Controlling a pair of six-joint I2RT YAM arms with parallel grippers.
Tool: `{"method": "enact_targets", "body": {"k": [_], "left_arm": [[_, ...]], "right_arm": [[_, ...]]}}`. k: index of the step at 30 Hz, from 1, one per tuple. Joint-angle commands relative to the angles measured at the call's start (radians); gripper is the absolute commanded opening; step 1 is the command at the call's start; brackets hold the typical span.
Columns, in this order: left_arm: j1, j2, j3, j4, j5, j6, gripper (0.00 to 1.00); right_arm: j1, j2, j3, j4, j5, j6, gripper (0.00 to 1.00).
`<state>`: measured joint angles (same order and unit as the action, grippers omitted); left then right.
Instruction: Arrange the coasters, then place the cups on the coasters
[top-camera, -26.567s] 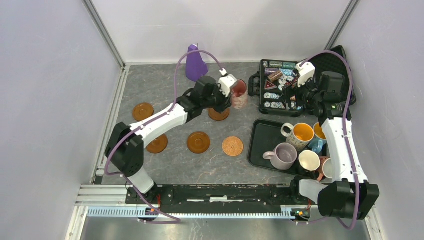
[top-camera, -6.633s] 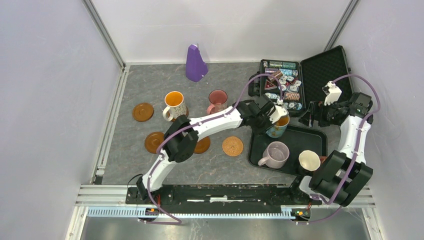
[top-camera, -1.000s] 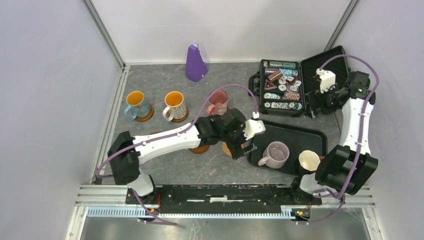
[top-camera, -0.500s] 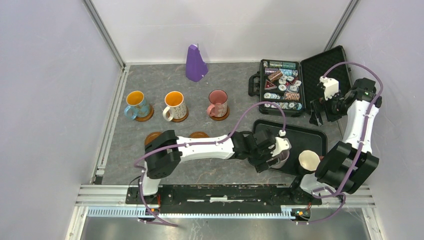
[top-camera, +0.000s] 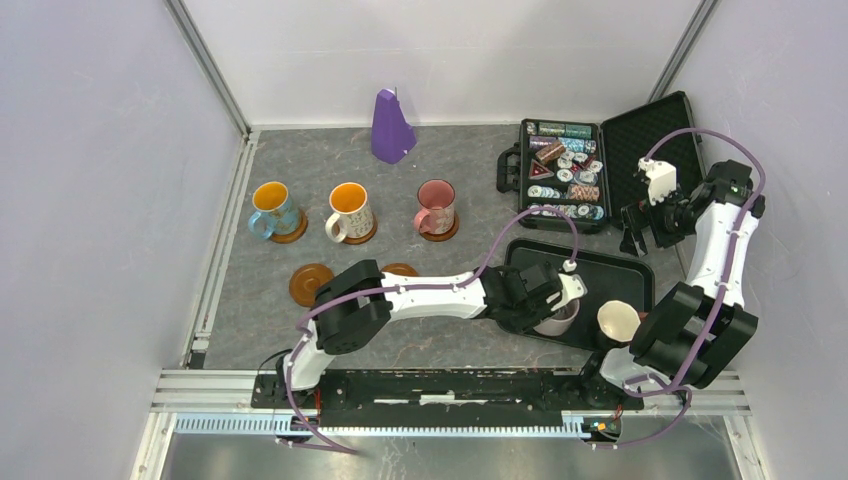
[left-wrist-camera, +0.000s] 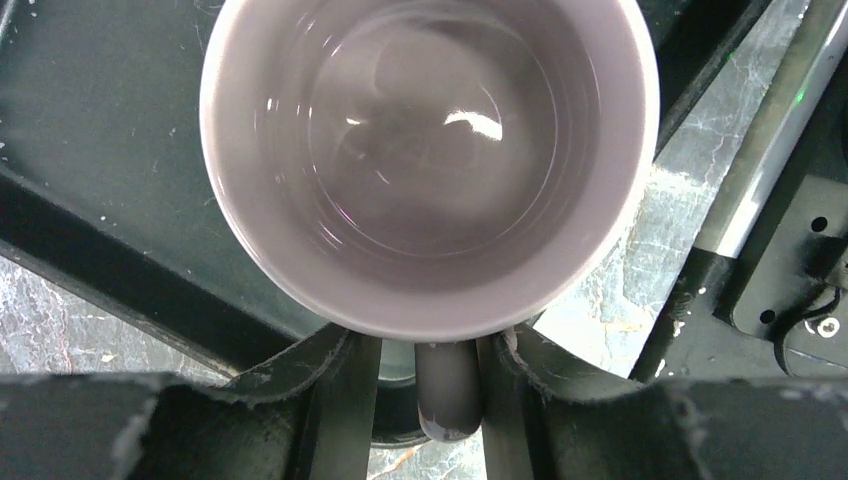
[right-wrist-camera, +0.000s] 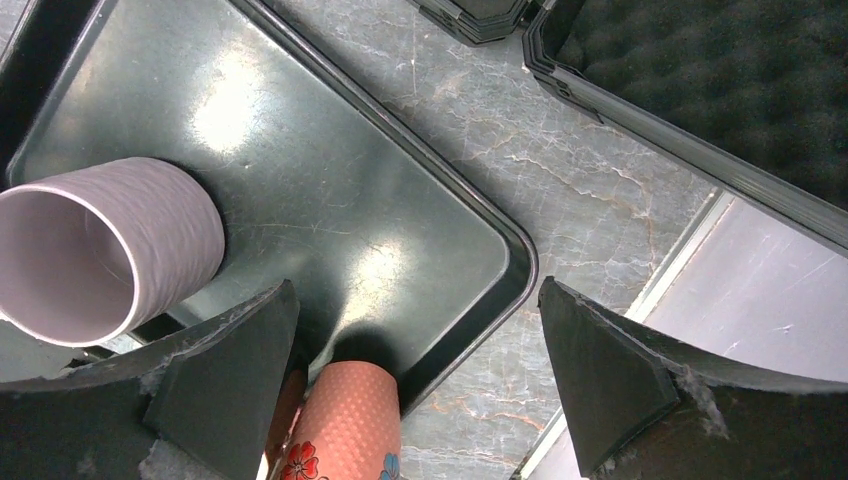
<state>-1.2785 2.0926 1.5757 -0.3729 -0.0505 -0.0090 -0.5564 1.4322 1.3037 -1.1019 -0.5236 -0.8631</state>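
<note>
left end effector (left-wrist-camera: 432, 362) straddles lilac cup (left-wrist-camera: 430, 160) handle, cup on tray (left-wrist-camera: 95, 150)

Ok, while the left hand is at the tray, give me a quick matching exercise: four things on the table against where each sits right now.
Things:
1. blue mug
2. lilac mug
3. purple cone
4. poker chips

Places:
a. in the open case
b. on the coaster at the left end of the row
c. at the black tray, left hand flanking its handle
d. alone at the far side of the table

Pairs: 1-b; 2-c; 3-d; 4-a
</note>
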Motion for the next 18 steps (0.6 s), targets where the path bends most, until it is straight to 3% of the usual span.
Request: {"method": "enact_targets", "body": {"k": [1, 7, 14, 18], "left_arm": [[0.000, 0.031, 0.060, 0.016, -0.037, 0.007, 0.45], [0.005, 0.063, 0.089, 0.001, -0.028, 0.002, 0.44], [0.014, 0.027, 0.082, 0.023, -0.060, -0.010, 0.06], [0.016, -0.026, 0.064, 0.080, -0.071, -0.005, 0.02]], "right_arm": [[-0.007, -0.028, -0.012, -0.010, -0.033, -0.017, 0.98], [-0.011, -0.028, -0.014, -0.009, -0.028, -0.015, 0.98], [-0.014, -0.020, -0.016, -0.004, -0.029, -0.008, 0.98], [-0.014, -0.009, -0.014, -0.004, -0.044, 0.003, 0.98]]}}
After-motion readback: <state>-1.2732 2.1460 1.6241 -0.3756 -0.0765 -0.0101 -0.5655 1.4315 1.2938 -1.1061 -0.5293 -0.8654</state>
